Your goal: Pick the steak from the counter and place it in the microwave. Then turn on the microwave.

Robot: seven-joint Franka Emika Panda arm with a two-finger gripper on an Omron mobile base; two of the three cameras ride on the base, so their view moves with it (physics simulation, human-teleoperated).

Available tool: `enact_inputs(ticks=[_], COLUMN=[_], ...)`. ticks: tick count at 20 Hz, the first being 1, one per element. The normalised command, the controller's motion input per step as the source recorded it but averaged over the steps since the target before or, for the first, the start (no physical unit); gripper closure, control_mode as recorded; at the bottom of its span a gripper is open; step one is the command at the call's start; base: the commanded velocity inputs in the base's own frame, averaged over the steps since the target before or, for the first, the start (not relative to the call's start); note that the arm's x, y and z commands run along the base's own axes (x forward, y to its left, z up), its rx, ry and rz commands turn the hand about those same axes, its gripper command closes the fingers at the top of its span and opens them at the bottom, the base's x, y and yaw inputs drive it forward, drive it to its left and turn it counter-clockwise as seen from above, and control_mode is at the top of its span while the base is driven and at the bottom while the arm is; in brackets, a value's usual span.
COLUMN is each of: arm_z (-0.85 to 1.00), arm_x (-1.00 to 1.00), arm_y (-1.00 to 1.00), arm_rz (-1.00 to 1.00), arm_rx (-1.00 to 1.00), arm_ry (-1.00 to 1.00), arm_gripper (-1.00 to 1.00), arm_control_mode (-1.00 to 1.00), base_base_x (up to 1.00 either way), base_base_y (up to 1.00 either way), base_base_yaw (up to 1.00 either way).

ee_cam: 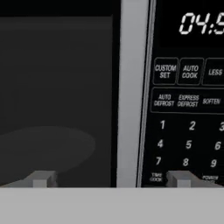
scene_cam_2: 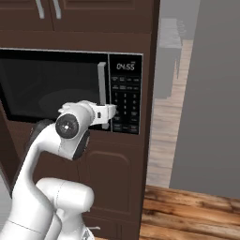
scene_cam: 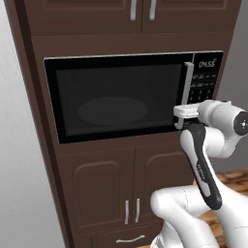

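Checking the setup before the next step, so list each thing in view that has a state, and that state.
microwave: door shut, no steak seen through the glass.
display: lit, showing digits.
gripper: open, empty, straddling the door handle.
upper cabinet doors: shut.
lower cabinet doors: shut.

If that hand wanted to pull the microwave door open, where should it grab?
Probably the tall grey handle bar along the right edge of the microwave door, beside the keypad. It stands upright and proud of the glass, so the open hand could come straight from the front, one finger to each side of the bar.
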Motion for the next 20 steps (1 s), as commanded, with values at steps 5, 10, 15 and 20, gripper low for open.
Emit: enact_inputs(ticks=[5, 10, 15, 20], arm_z=[0.12, 0.10, 0.07, 0.02], arm_x=[0.00, 0.02, 0.21, 0.38], arm_y=[-0.10, 0.00, 0.00, -0.02], arm_rz=[0.00, 0.00, 0.00, 0.00], arm_rx=[0.02, 0.00, 0.03, 0.04], arm_ry=[-0.28, -0.16, -0.09, -0.04], arm_gripper=[-1.00, -1.00, -1.00, -1.00], arm_control_mode=[-1.00, -1.00, -1.00, -1.00], base_base_x=[0.00, 0.00, 0.00, 0.00], base_base_y=[0.00, 0.00, 0.00, 0.00], base_base_yaw=[0.00, 0.00, 0.00, 0.00])
